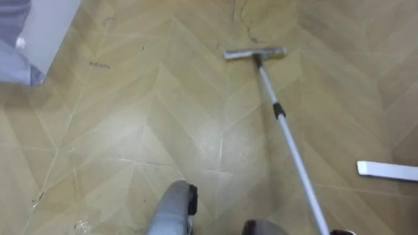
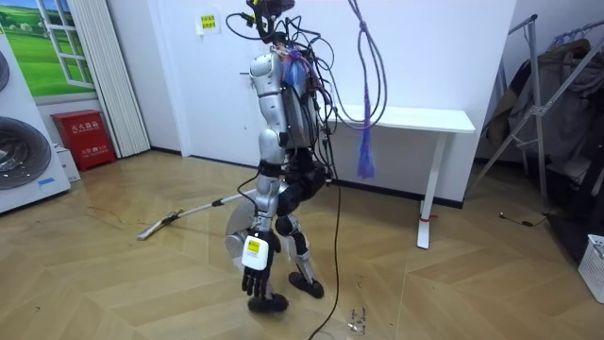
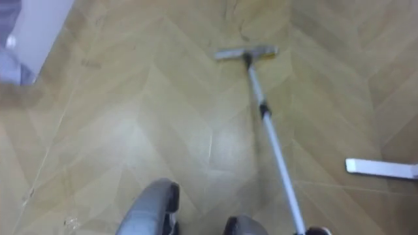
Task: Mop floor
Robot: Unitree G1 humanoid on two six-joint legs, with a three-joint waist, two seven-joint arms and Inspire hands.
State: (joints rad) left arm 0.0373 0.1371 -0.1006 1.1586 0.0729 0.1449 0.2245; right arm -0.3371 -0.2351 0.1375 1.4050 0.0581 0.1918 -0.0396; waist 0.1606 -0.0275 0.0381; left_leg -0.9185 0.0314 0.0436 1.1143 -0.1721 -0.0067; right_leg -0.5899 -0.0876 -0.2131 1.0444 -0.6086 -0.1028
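fingers [image 2: 252, 286] of the left hand [image 2: 255, 268] hang straight down and loose beside the near leg, holding nothing. in the room view the robot stands upright on the floor [image 1: 130, 130], turned toward the room view's left, its left side toward the camera.

right hand [image 1: 341, 232]: a dark sliver at the bottom edge of the eye views, right where the pole [image 1: 290, 147] leaves the picture. whether it is closed round the pole cannot be told.

mop [image 1: 274, 98]: on the floor ahead of the robot and a little to its right.
- pole runs from the lower right corner up and leftward, away from the robot
- a dark collar [image 1: 279, 111] sits on the pole, nearer the head than the robot
- mop head [image 1: 255, 53] lies flat on the boards, crosswise to the pole, at the far end
- room view: the pole slants from the robot's hip down to the head on the room view's left

white bar [image 1: 386, 170]: flat on the floor to the right, well apart from the pole.

white panel [image 1: 46, 26]: far left corner of the eye views; what it belongs to cannot be told.

white table [image 2: 415, 120]: against the wall beyond the robot, on the room view's right.
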